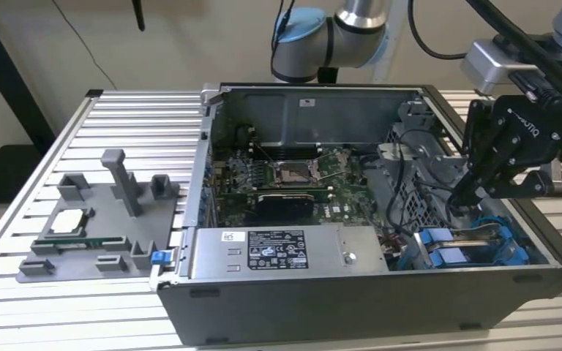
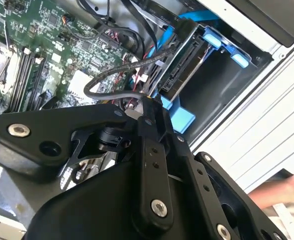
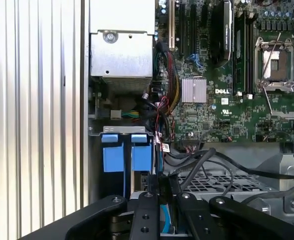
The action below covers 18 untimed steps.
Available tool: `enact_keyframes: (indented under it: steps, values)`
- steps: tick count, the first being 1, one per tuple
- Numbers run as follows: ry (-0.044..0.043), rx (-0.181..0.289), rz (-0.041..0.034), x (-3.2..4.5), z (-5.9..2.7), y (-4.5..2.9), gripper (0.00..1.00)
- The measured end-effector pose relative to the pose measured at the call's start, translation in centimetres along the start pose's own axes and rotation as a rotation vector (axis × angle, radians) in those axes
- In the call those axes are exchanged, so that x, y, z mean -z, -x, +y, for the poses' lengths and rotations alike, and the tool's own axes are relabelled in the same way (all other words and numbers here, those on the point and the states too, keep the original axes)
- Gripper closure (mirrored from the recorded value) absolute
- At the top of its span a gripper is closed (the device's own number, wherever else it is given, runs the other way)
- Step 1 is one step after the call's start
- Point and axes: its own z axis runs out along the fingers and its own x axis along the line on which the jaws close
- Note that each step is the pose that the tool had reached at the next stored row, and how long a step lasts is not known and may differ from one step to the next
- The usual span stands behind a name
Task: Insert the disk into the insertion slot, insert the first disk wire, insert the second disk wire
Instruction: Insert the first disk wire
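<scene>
The black two-finger gripper (image 1: 464, 196) hangs low over the corner of the open grey sheet-metal computer case (image 1: 359, 307) at the exterior view's right, its tips down among the cables at the drive bay. In the second wrist view its fingers (image 2: 151, 150) are clenched narrowly together on the end of a dark sleeved cable (image 2: 101, 78), which loops away over the green motherboard (image 3: 221, 105). The disk (image 2: 184, 70), a flat silver-grey hard drive in a bright blue plastic carrier, already sits inside the insertion slot (image 2: 226, 85), a grey sheet-metal drive cage in that same corner of the case. Its dark connector edge faces the gripper and lies just beyond the fingertips. Two bright blue plastic tabs (image 3: 113, 155) stand side by side at the cage, just beside the fingers in the first wrist view. A perforated grey metal bracket (image 3: 211, 182) lies on the fingers' other side, with thick black cables crossing it. A grey power-supply box with a white sticker (image 1: 281, 252) runs along the near wall of the case, next to the cage. The case stands on a slatted aluminium table (image 1: 135, 117). At the exterior view's left, well apart from the gripper, a grey plastic fixture plate (image 1: 96, 219) rests on the slats. Part of a person's hand (image 2: 286, 190) shows past the case wall in the second wrist view.
</scene>
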Motion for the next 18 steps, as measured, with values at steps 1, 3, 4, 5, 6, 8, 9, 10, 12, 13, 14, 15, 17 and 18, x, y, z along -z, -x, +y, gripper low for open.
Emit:
enact_keyframes:
  steps: [1,3,4,5,6,8,9,10,12,13,14,15,17,18]
  values:
    - [0.0000,0.000,0.0001,0.00,0.00,0.00,1.00]
    - [-0.0001,0.000,0.0001,0.00,0.00,-0.02,1.00]
    - [0.0002,0.000,0.0001,0.00,0.00,-0.08,1.00]
    - [0.0007,0.000,0.0000,-0.01,0.00,-0.16,1.00]
    - [0.0013,0.000,0.0001,-0.01,0.00,-0.26,1.00]
    - [0.0035,0.000,0.0000,-0.03,-0.02,-0.58,1.00]
    - [0.0053,-0.001,0.0002,-0.04,-0.04,-0.75,1.00]
    - [0.0070,-0.001,0.0001,-0.06,-0.06,-0.92,1.00]
    - [0.0132,-0.001,0.0003,-0.10,-0.17,-1.17,1.00]
    - [0.0172,-0.002,0.0003,-0.14,-0.25,-1.27,1.00]
    - [0.0202,-0.002,0.0005,-0.20,-0.38,-1.40,1.00]
    - [0.0208,-0.002,0.0004,-0.26,-0.53,-1.50,1.00]
    - [0.0210,-0.002,0.0004,-0.36,-0.90,-1.65,1.00]
    - [0.0211,-0.002,0.0004,-0.43,-1.11,-1.73,1.00]
